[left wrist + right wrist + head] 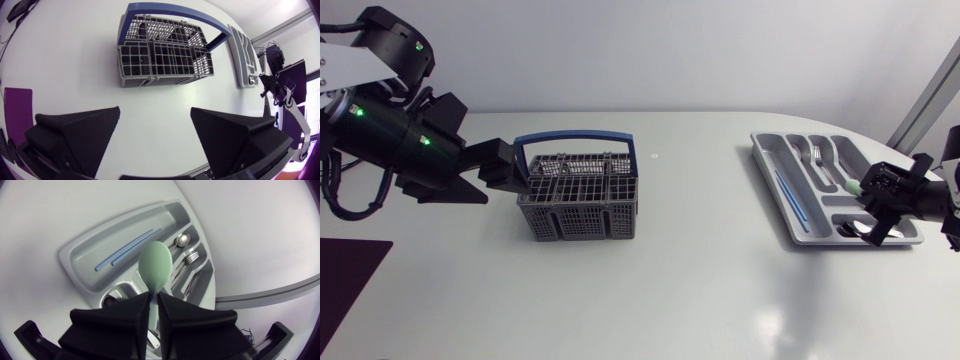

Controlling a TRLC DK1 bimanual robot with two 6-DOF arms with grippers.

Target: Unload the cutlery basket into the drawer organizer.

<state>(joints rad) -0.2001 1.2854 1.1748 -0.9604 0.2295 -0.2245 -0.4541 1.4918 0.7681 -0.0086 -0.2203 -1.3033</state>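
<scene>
The grey cutlery basket [578,195] with a blue handle stands left of the table's middle; no cutlery sticks out of it. My left gripper [515,175] sits open just beside its left end. In the left wrist view the basket [165,57] lies ahead of the open left gripper [155,120]. At the right, my right gripper [875,205] is shut on a pale green spoon [853,187] above the grey drawer organizer [772,160]. In the right wrist view the green spoon [156,267] points out from the right gripper [154,302] over the organizer [75,255].
Two blue sticks [127,247] lie in the organizer's long compartment. Metal spoons [182,240] and forks [192,257] fill the narrower ones. A dark purple mat [350,280] lies at the table's front left.
</scene>
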